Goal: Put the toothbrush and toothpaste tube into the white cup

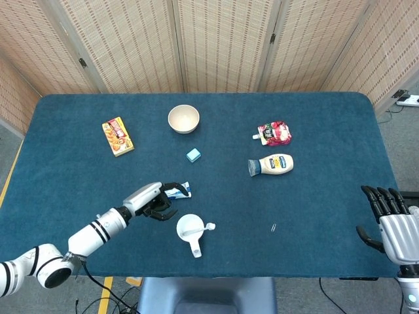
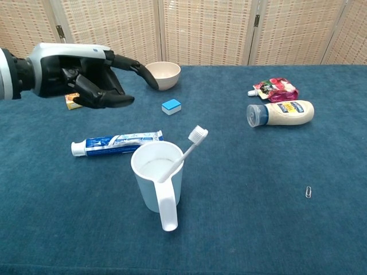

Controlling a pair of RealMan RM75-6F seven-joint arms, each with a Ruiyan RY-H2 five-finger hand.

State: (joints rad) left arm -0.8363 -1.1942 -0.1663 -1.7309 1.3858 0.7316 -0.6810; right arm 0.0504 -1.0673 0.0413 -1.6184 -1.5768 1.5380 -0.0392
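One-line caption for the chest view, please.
Toothbrush leans in white cup; empty left hand hovers above toothpaste tube.

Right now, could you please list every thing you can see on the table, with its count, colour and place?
white cup: one, white, near edge of the table, handle toward the camera.
toothbrush: one, white, standing tilted inside the cup.
toothpaste tube: one, blue and white, lying just behind the cup.
bowl: one, cream, far side.
small block: one, blue and white, before the bowl.
box: one, orange and yellow, far left.
squeeze bottle: one, cream, lying at right.
pouch: one, red, behind the bottle.
paper clip: one, metal, near right.
left hand: black and silver, above the tube, empty.
right hand: black and silver, right edge.
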